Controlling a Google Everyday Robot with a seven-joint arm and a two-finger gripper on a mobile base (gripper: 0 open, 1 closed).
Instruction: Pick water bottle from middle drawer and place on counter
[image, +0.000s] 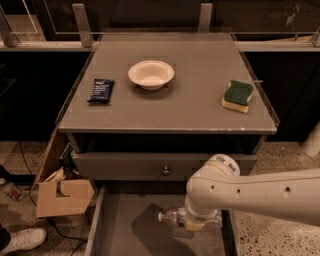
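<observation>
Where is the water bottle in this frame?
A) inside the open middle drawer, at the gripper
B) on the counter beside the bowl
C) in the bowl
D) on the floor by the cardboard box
A: the water bottle shows inside the middle drawer, right at the gripper; the counter carries a bowl, sponge and dark packet, no bottle.

Claw (198, 225) mostly hidden by wrist (212, 192) over half-covered water bottle (172, 216), middle drawer (125, 227) cropped below

The counter (190, 107) bears a bowl (151, 74), dark packet (101, 91) and sponge (237, 95); the gripper (195, 225) hangs low over the middle drawer (125, 227).
</observation>
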